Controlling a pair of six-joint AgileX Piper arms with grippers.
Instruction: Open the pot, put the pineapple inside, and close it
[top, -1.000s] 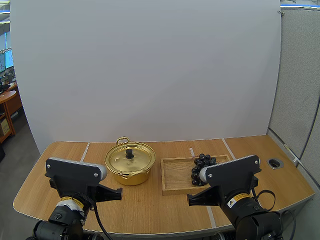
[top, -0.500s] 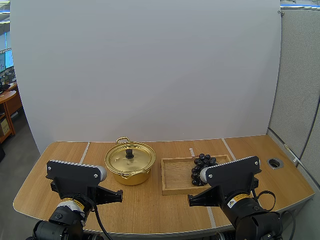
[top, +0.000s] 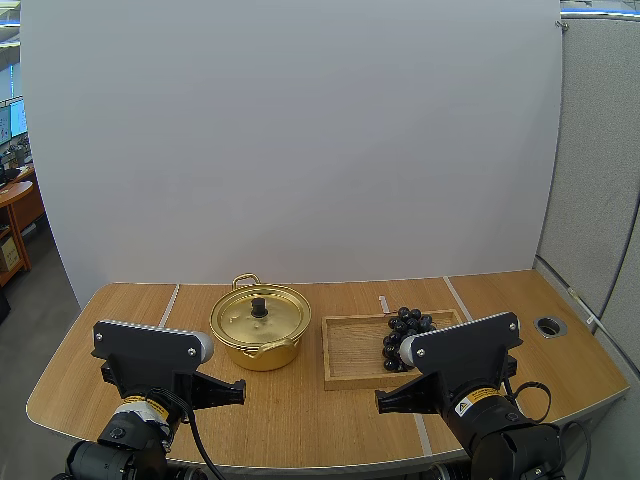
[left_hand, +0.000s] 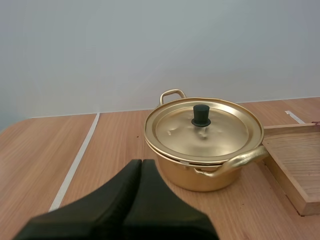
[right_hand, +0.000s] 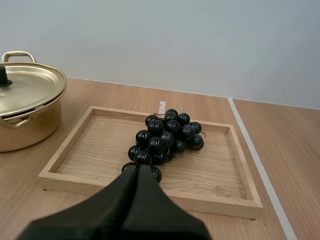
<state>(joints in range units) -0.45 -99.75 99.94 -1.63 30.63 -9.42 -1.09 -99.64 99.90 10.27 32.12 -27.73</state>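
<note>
A golden pot (top: 259, 327) stands on the table with its lid (left_hand: 202, 128) on; the lid has a black knob (left_hand: 201, 115). A bunch of dark grapes (top: 404, 332) lies at the right side of the wooden tray (top: 352, 350), to the right of the pot. No pineapple is to be seen. My left gripper (left_hand: 141, 162) is shut on nothing, hanging short of the pot's near side. My right gripper (right_hand: 136, 167) is shut too, its tips just in front of the grapes (right_hand: 165, 137) above the tray's near rim (right_hand: 150, 192). Both arms sit near the table's front edge.
The pot's two loop handles point toward the back (left_hand: 172, 94) and the front right (left_hand: 235, 162). A round grommet hole (top: 549, 325) is in the table at the far right. A white tape line runs across the wood left of the pot.
My left arm has sunk very slightly. The pot, tray, grapes and right arm have stayed where they were.
</note>
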